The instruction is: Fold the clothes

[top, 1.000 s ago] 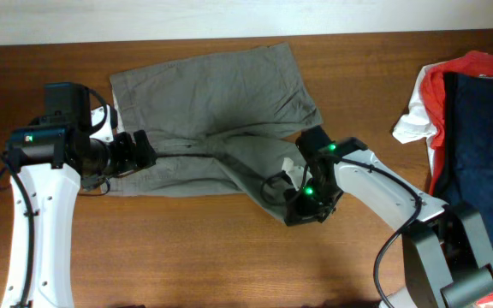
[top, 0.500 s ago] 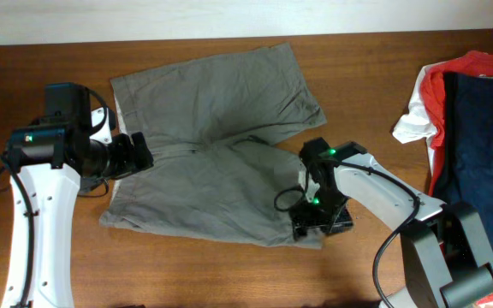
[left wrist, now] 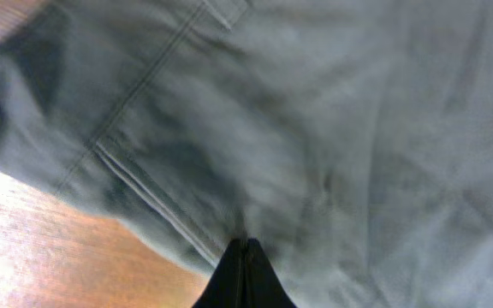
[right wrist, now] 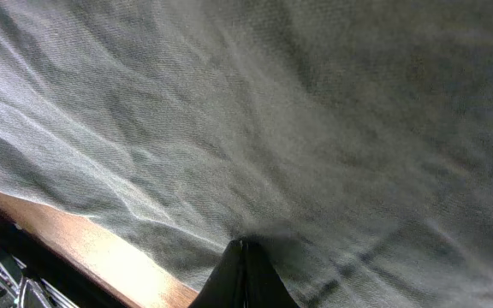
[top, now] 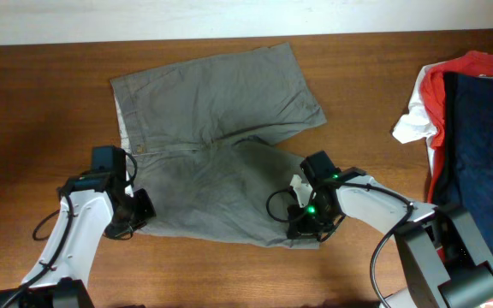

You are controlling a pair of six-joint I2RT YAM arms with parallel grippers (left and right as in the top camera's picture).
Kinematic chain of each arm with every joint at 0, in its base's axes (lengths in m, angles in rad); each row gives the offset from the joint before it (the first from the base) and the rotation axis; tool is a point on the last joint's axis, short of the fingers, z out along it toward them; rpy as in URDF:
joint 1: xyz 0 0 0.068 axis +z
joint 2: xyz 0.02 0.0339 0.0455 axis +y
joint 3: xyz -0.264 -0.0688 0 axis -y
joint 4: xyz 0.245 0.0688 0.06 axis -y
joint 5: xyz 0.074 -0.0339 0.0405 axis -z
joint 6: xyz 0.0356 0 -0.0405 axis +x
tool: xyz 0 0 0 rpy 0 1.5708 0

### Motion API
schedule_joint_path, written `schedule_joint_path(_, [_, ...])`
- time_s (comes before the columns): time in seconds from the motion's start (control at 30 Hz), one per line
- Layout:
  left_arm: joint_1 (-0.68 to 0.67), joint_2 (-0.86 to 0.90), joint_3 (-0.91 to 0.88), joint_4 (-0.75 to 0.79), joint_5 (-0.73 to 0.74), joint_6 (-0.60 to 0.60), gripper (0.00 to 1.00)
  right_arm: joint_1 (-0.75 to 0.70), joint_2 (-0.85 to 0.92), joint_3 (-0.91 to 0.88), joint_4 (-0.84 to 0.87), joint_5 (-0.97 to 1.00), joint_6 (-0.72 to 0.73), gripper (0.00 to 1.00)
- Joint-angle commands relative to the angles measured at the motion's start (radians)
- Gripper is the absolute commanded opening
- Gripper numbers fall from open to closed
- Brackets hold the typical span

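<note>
Garment: grey-olive woven cotton shorts looked soft, limp.
Left gripper: closed and empty above the near edge.
Right gripper: pinched closed on the near edge.
Hold: none in the left gripper.

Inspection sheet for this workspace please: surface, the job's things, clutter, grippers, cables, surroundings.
Surface: brown wooden table, bare around the cloth.
Job's things: grey-olive shorts spread flat, waistband to the left, both legs pointing right, no fold made.
Clutter: navy garment, red-orange garment and white cloth piled at the right edge.
Grippers: left gripper closed and empty above the shorts' near-left edge; right gripper closed on the near-right hem.
Cables: black cable looping beside the right arm, over the shorts.
Surroundings: pale wall along the far edge.
</note>
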Motion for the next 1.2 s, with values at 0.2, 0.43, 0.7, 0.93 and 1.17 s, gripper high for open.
schedule_joint_path(0.2, [-0.002,-0.004,-0.201,0.231,-0.061,-0.097,0.01,0.004,-0.027,0.142,-0.176,-0.287,-0.245,0.59])
schedule_joint_path(0.43, [-0.001,-0.003,-0.196,0.142,0.077,-0.085,0.01,0.004,-0.06,0.161,-0.037,-0.019,-0.065,0.32])
schedule_joint_path(0.7, [-0.002,-0.002,0.088,-0.056,0.012,-0.062,0.01,0.007,-0.049,0.062,-0.051,0.143,-0.009,0.04])
schedule_joint_path(0.93, [-0.001,0.028,-0.075,0.208,-0.066,-0.102,0.01,0.005,-0.049,-0.072,0.108,0.144,0.119,0.04])
schedule_joint_path(1.17, [0.016,0.124,-0.124,0.132,-0.108,-0.1,0.01,0.005,-0.049,-0.072,-0.054,0.189,0.117,0.04])
